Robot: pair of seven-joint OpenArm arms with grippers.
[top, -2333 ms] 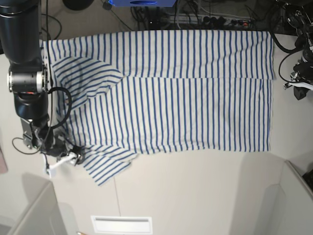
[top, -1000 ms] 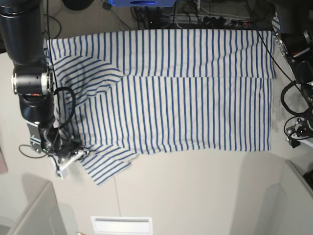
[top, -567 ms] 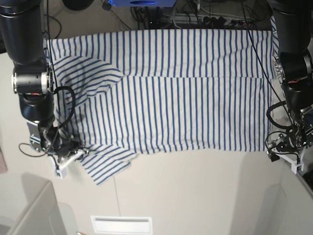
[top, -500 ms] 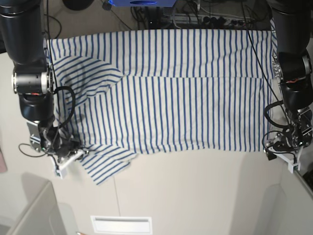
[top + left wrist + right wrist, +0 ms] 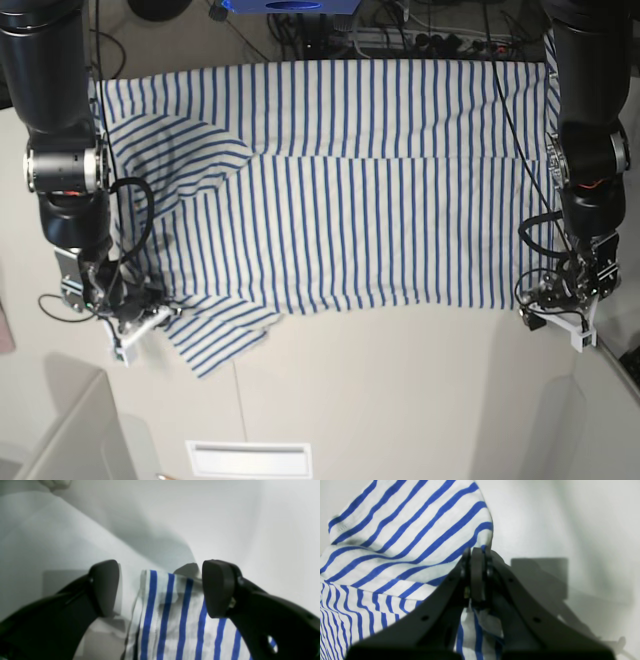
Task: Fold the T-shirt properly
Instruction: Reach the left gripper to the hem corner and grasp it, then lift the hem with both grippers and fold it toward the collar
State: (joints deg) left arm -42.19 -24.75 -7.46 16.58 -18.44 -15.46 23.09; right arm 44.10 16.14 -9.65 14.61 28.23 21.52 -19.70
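The right gripper [image 5: 476, 576] is clenched on a sleeve edge of the T-shirt [image 5: 350, 190]. The left gripper [image 5: 160, 587] gapes wide, straddling the shirt's hem corner without pinching it. The shirt lies spread across the table [image 5: 400, 390].

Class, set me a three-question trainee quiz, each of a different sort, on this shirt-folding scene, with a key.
1. True or false: the right gripper is shut on the white, blue-striped cloth T-shirt.
2. How do the left gripper's jaws stand? A) pressed together B) apart, with a corner of the shirt between them C) clamped on a cable
3. Fill in: in the base view, the shirt lies spread on the pale ______.

Key:
1. True; the wrist view shows striped cloth pinched between its closed fingers.
2. B; the cloth corner lies in the gap and is not yet pinched.
3. table
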